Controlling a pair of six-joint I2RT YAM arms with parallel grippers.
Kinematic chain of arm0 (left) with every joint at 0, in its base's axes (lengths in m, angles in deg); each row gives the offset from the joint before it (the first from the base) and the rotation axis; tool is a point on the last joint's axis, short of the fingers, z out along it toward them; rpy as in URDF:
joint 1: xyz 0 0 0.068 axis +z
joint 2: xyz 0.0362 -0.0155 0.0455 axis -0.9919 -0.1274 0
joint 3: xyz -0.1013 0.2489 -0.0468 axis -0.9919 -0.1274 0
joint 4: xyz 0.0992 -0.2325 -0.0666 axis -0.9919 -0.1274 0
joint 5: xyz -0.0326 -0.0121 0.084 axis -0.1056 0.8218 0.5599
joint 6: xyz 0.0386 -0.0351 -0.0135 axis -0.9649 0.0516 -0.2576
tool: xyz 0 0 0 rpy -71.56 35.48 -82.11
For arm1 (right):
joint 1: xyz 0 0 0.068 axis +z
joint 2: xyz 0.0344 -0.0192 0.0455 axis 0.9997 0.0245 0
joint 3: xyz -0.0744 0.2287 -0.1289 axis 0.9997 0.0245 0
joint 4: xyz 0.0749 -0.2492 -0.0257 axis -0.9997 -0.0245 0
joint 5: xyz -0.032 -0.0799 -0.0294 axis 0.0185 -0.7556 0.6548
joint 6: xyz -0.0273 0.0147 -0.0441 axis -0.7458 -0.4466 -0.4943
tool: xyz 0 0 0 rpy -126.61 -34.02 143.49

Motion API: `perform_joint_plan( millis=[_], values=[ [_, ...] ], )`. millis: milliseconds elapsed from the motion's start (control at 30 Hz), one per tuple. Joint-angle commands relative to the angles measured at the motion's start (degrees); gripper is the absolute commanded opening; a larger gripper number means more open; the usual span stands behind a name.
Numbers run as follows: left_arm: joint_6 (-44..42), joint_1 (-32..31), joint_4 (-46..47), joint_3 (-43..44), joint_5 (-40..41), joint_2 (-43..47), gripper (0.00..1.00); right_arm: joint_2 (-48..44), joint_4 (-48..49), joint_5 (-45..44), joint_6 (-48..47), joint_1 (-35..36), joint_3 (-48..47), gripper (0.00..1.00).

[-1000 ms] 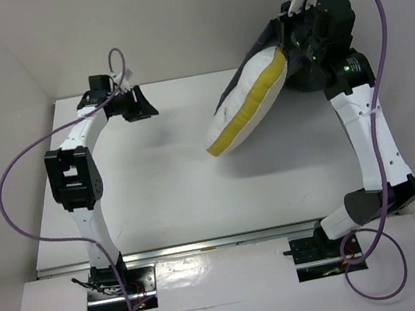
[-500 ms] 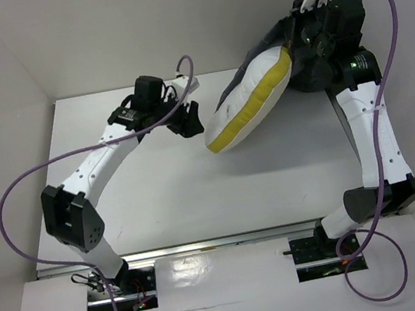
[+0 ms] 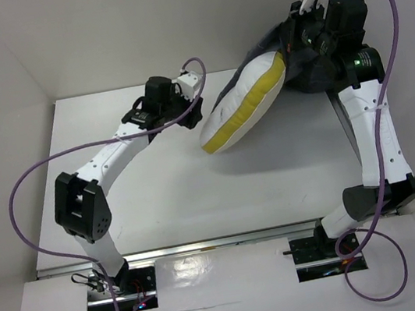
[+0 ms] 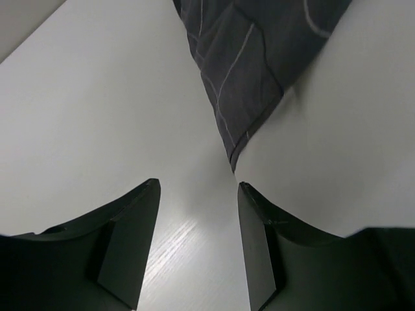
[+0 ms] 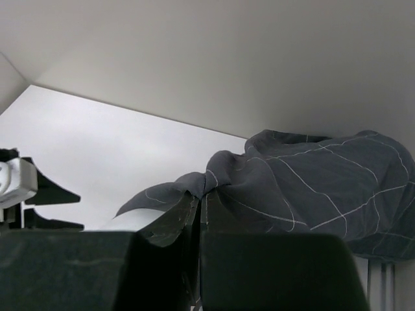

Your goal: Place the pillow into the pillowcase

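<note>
The white pillow [image 3: 242, 112] with its yellow band hangs tilted above the table, its upper end inside the dark checked pillowcase [image 3: 270, 49]. My right gripper [image 3: 294, 41] is shut on a bunched edge of the pillowcase [image 5: 305, 184] and holds it up; its closed tips [image 5: 201, 194] pinch the fabric. My left gripper [image 3: 198, 112] is open and empty, right beside the pillow's lower left edge. In the left wrist view its tips [image 4: 198, 184] sit just below a hanging pillowcase corner [image 4: 253, 71], with the white pillow [image 4: 337, 149] to the right.
White table [image 3: 157, 187] with white walls behind and to the left. A purple cable [image 3: 29, 176] loops off the left arm and another [image 3: 386, 9] off the right arm. The left gripper also shows at the left edge of the right wrist view [image 5: 26, 194].
My left arm has swung from the far left across to the pillow's lower left edge. The pillow's lower end has shifted slightly left. The right gripper still holds the pillowcase.
</note>
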Motion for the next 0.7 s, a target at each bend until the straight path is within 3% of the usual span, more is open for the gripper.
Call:
perform_joint_plan(
  millis=[0,333,667],
  values=[
    [0.6,-1.4,5.5,5.5,-1.2,-2.3,0.65,-2.6,3.8,1.5,0.8,-0.6,-3.4,0.00],
    [4.4,-4.9,6.0,9.2,-6.7,-4.9,0.66,-3.2,5.0,2.6,1.3,-0.6,-2.7,0.00],
    [4.9,-8.6,10.2,2.4,-5.3,-5.5,0.66,-3.2,5.0,3.6,2.3,-0.6,-2.7,0.00]
  ],
)
